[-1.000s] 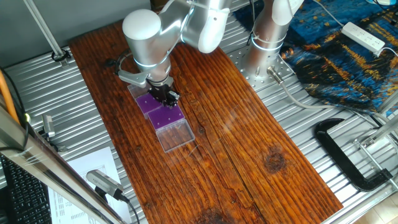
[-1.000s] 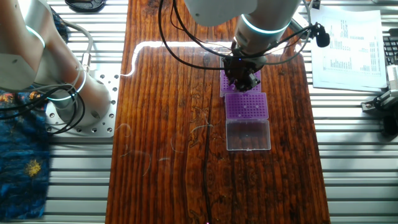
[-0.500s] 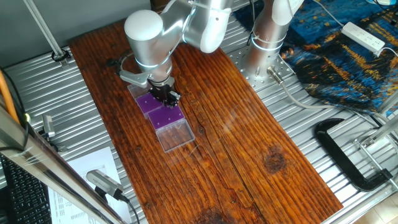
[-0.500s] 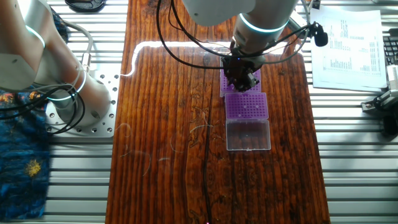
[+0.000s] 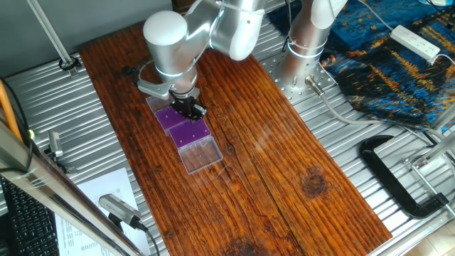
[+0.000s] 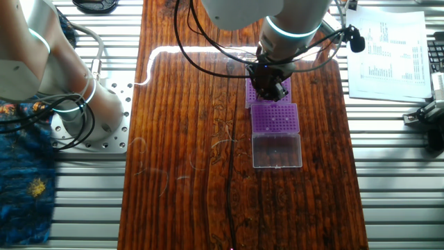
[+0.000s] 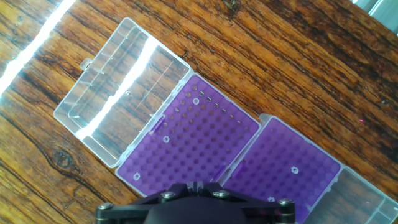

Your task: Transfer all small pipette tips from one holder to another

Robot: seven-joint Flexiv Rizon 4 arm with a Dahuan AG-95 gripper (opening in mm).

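Two purple holders lie side by side, each in an open clear box. In the hand view one holder (image 7: 193, 146) is in the middle, with its clear lid (image 7: 118, 93) at upper left. The other holder (image 7: 289, 168) is at right. Small pipette tips show as pale rings: three on the middle holder, one of them (image 7: 195, 101) near its far edge, and two on the right holder, one of them (image 7: 294, 168) mid-rack. My gripper (image 7: 196, 185) hangs low over the seam between the holders, jaws together, no tip visible in them. It also shows in both fixed views (image 5: 190, 110) (image 6: 269, 90).
The wooden table (image 5: 284, 156) rests on ribbed metal. A second arm's base (image 5: 306, 43) stands at the table's far side, also seen in the other fixed view (image 6: 69, 104). A black clamp (image 5: 398, 178), blue cloth (image 5: 384, 64) and printed papers (image 6: 388, 48) lie off the board.
The arm has stayed in place over the holders. The holders and tips have not moved.
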